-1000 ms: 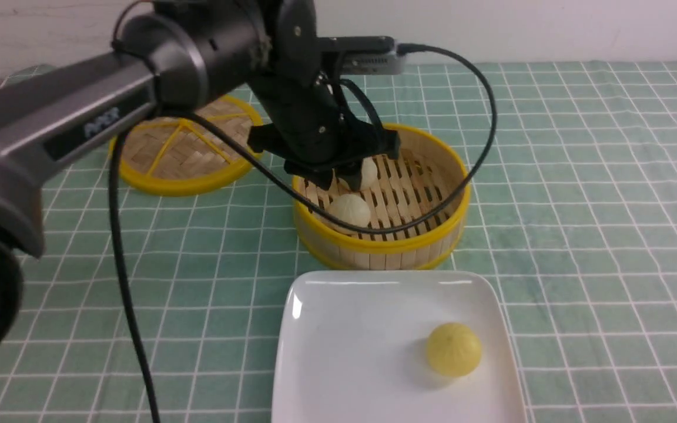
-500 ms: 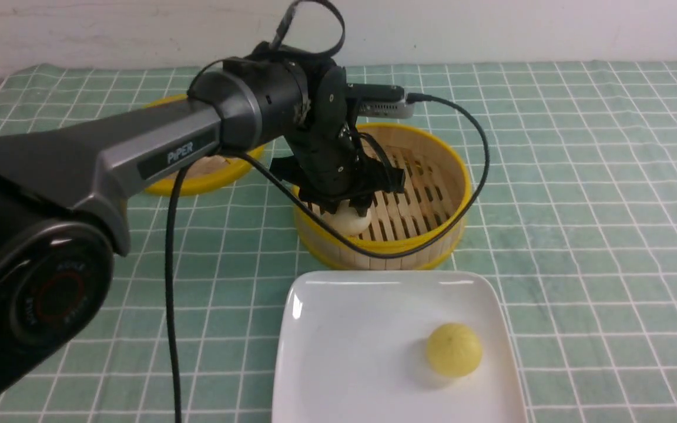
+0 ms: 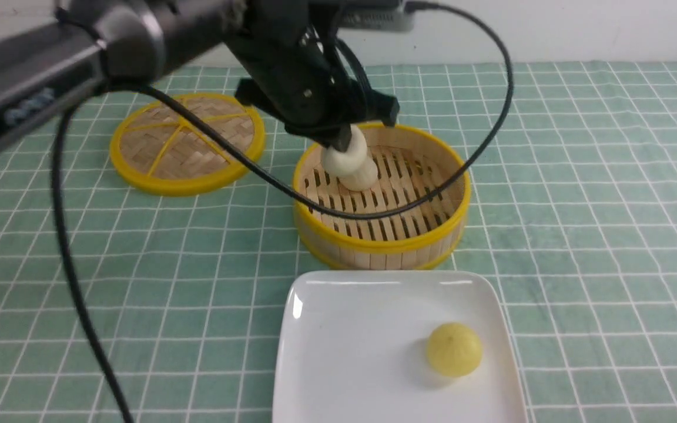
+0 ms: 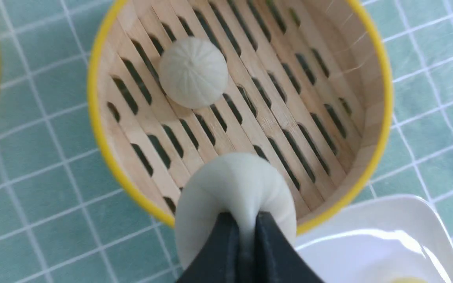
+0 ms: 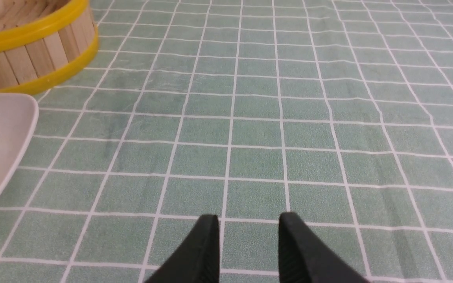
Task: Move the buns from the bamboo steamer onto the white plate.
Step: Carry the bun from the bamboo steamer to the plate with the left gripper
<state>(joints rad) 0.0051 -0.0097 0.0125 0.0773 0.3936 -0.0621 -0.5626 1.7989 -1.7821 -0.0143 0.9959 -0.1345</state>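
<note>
My left gripper (image 3: pixel 344 141) is shut on one pale bun (image 3: pixel 341 160), pinching its top and holding it just above the bamboo steamer (image 3: pixel 385 249). In the left wrist view the held bun (image 4: pixel 234 188) bulges round the shut fingertips (image 4: pixel 226 236), over the steamer's near rim (image 4: pixel 383 98). The other bun (image 4: pixel 193 72) rests on the slotted floor, and in the front view it (image 3: pixel 367 178) shows partly behind the held one. The white plate (image 3: pixel 350 352) lies in front of the steamer. My right gripper (image 5: pixel 249 220) is open over bare cloth.
A bright yellow bun (image 3: pixel 453 349) sits on the plate's right half. The flat woven lid (image 3: pixel 187 141) lies to the left of the steamer. A black cable (image 3: pixel 491 135) loops from my left wrist over the steamer. Green checked cloth (image 3: pixel 597 205) covers the table.
My left gripper came down into the steamer, shut on the nearer bun and lifted it clear of the floor. The other bun stayed in place.
</note>
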